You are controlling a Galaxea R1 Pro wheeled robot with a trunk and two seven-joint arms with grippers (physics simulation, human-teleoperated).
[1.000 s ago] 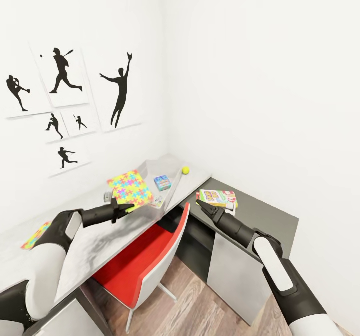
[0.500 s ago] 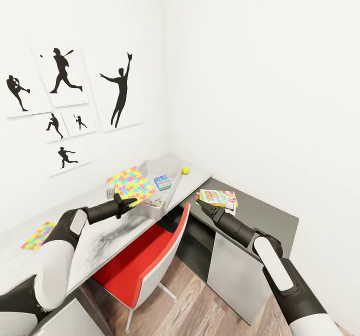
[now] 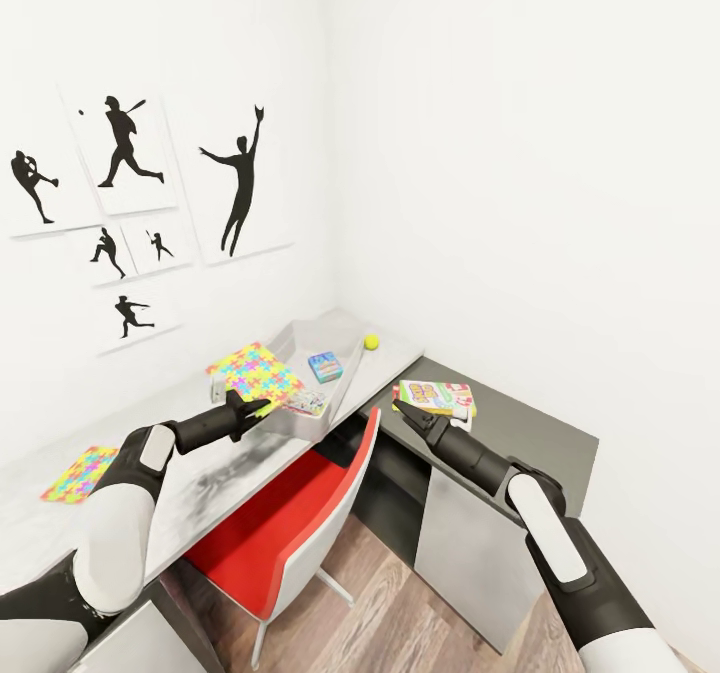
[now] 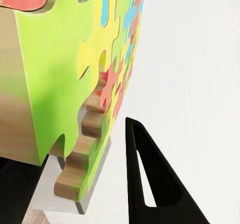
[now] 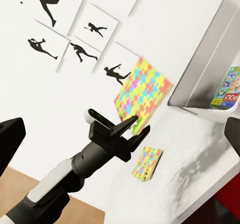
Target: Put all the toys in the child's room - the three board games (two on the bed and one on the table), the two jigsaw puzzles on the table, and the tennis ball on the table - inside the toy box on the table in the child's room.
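The left arm stretches forward over the desk (image 3: pixel 200 473), its end effector (image 3: pixel 262 409) clamped on a jigsaw puzzle (image 3: pixel 255 373) tilted above the toy box (image 3: pixel 340 333)'s near rim; the right arm reaches toward the low cabinet (image 3: pixel 520 423) — whether its end effector (image 3: pixel 398 410) is open, I cannot tell.

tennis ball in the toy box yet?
No, the tennis ball sits on the table just beyond the toy box.

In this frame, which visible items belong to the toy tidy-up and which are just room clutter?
Job items:
- held jigsaw puzzle, in the left tool
- second jigsaw puzzle on the table
- toy box, with a board game inside
- tennis ball
- green-edged board game on the dark cabinet

Bystanders:
- red chair
- wall silhouettes
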